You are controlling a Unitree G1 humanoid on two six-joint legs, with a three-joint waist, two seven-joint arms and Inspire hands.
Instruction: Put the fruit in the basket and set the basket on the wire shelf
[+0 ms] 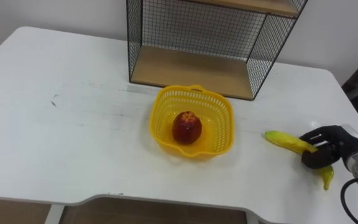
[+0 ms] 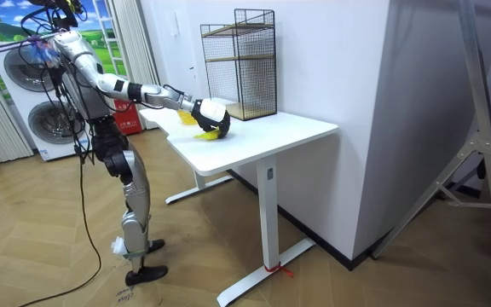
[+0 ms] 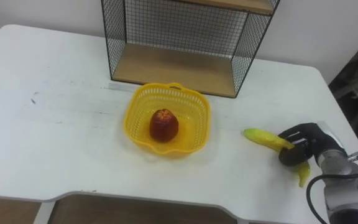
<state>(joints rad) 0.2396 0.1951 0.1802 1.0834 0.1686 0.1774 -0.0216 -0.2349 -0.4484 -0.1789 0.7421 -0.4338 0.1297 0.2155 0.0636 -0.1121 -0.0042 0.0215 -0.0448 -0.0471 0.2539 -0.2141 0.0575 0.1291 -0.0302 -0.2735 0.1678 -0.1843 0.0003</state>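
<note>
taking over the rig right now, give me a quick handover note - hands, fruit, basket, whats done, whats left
Hands: right robot hand is curled round the banana, low at the right side of the table, to the right of the basket.
Fruit: apple is already in the basket.
Basket: on the table in front of the wire shelf, not on it.
Done: apple in.
Left: banana into the basket, then the basket onto the shelf.
</note>
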